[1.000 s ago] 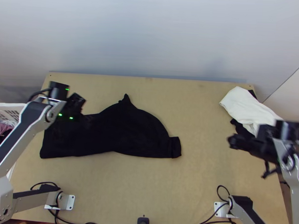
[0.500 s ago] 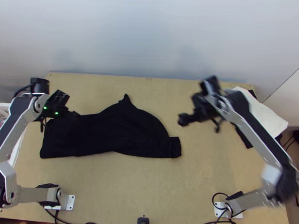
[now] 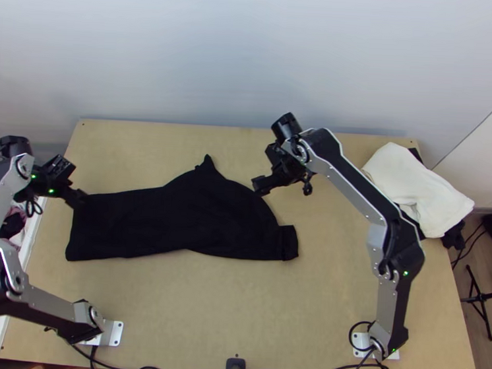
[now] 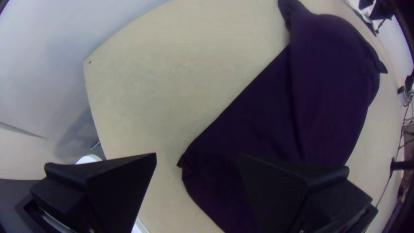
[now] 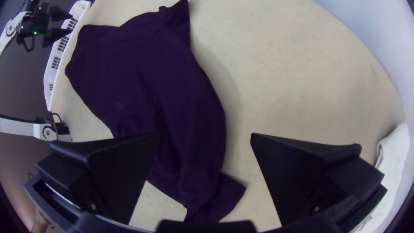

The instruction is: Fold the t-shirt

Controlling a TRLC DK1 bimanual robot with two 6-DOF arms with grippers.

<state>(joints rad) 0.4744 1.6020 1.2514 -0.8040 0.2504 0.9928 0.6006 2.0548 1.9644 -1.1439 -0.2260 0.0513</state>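
A light wooden surface (image 3: 332,301) spreads before me, a pale wall (image 3: 219,57) at twelve o'clock, a white basket (image 3: 0,335) towards nine, white cloth (image 3: 414,190) at two. The black t-shirt (image 3: 178,224) lies nine o'clock of centre, its long axis running nine to three, cuffed end towards three, a small peak towards twelve. My left hand (image 3: 80,199), near its nine o'clock end, and my right hand (image 3: 260,184), near its upper edge, are both spread wide, gripping nothing.

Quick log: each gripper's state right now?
Left gripper: open, nothing between its fingers, by the t-shirt.
Right gripper: open, holding nothing, above the t-shirt's sleeve side.
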